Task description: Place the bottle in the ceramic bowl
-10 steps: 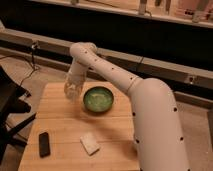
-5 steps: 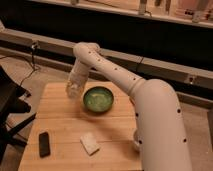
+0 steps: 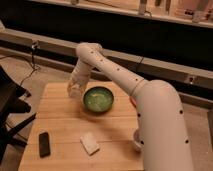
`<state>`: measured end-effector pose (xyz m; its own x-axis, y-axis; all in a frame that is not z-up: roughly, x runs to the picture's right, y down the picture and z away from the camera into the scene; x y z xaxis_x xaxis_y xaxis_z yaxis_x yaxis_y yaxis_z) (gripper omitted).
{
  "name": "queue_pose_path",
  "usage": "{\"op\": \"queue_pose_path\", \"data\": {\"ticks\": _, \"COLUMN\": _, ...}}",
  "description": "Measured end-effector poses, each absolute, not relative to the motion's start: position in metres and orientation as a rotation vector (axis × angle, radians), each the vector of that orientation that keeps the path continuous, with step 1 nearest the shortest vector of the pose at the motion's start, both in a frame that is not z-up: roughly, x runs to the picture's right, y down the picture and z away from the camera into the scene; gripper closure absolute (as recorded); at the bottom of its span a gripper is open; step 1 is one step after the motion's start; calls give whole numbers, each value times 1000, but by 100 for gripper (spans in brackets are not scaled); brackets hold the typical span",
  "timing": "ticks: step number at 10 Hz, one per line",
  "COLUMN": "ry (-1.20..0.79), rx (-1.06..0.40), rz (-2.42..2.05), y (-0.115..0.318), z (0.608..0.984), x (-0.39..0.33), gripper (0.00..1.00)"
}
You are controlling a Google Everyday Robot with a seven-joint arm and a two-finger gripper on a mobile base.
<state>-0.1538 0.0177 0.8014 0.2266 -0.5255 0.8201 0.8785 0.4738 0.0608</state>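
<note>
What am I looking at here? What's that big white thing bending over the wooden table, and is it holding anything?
The white thing is a robot arm. It rises from the lower right, bends at the top and reaches down to the left. There is only one picture of this moment, taken from above and looking down on the table; where the camera is mounted isn't known. At the arm's tip is the gripper, just left of the green bowl. Its two fingers are shut, with no bottle between them. The bowl looks empty, so the bottle isn't in it yet. Nearer the camera, a flat black thing and a pale block lie on the wood.
</note>
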Motion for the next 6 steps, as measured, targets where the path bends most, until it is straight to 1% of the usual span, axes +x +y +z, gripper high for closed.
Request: {"op": "queue_pose_path", "data": {"ticks": 6, "ry": -913, "rx": -466, "rz": -989, "y": 17, "z": 803, "x": -143, "gripper": 99}}
